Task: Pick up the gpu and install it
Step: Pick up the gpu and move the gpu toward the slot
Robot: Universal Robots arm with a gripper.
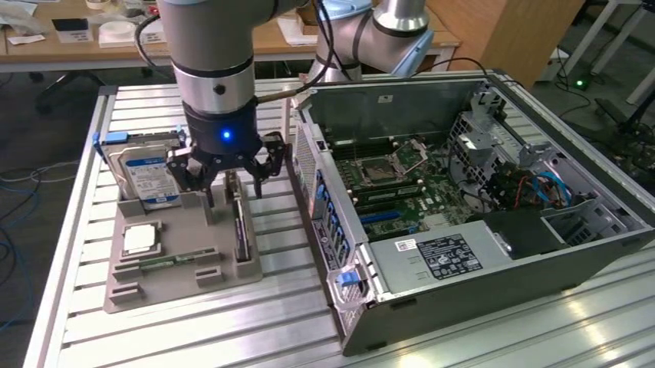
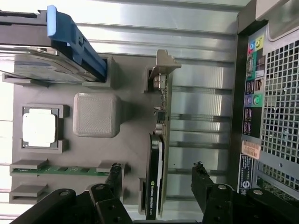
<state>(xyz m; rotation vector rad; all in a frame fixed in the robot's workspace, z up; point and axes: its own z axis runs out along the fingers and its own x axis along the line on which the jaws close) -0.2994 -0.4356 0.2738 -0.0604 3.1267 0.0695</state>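
Bench (image 1: 205, 337) is ribbed silver aluminium, slat after slat, with a pale glare of light lying on it toward the near corner on the exterior view's right. Past its far edge stands a light wooden desk (image 1: 103, 50) carrying small white boxes (image 1: 118, 32). Further toward the exterior view's right are a tall wooden cabinet side (image 1: 511, 34) and thin white furniture legs (image 1: 614, 38). Floor (image 1: 41, 130) is dull grey, with loose cables (image 1: 23, 176) trailing off the bench's edge on the exterior view's left and a small green indicator light (image 1: 580, 82) glowing low beyond the far corner on the right.
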